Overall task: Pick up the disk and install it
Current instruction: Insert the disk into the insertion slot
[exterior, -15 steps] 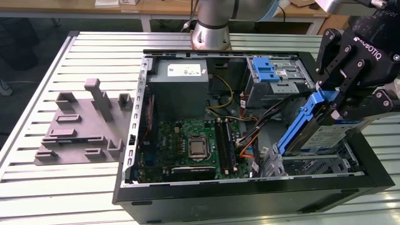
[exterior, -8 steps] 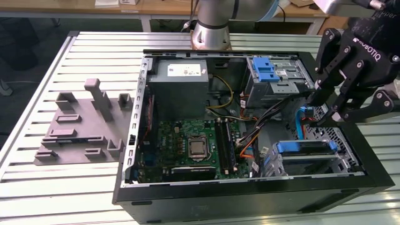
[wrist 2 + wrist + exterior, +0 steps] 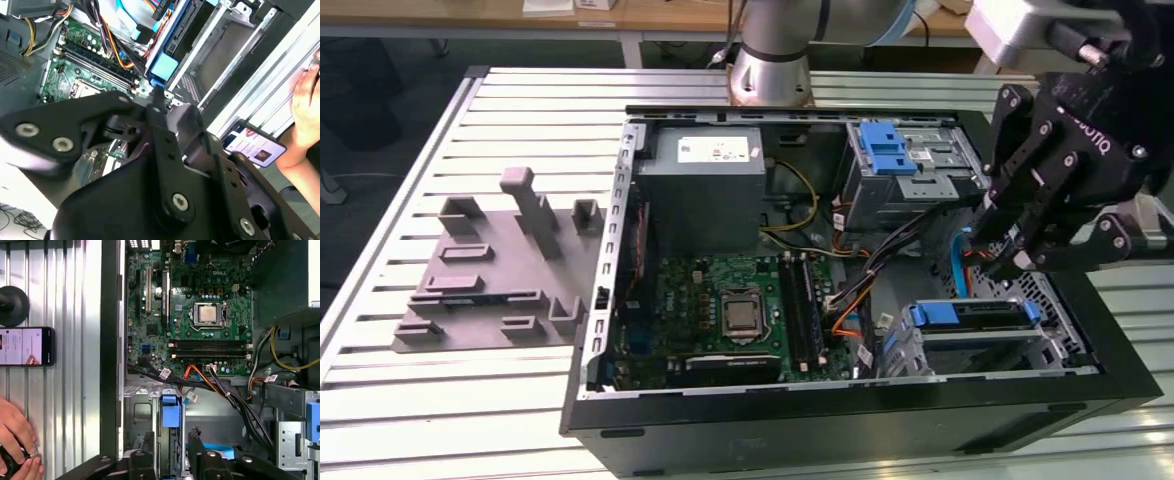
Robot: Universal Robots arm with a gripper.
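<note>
The black pincer [image 3: 1014, 262] hangs over the open computer case [image 3: 854, 420], just above the drive cage [image 3: 987, 345] at the case's near corner on the exterior view's right. If its fingers are spread or pressed together, I cannot tell. The disk [image 3: 970, 314], silver metal with a blue plastic frame, sits already in this cage, directly under the pincer and not touching it. Further in, the case holds a green motherboard [image 3: 720, 310], a grey metal box [image 3: 707, 185] and another bay with a blue ribbed latch [image 3: 887, 160]. The case lies on a ribbed metal table [image 3: 480, 110]. In the first wrist view a phone [image 3: 25, 346] and a hand [image 3: 17, 440] rest on it.
</note>
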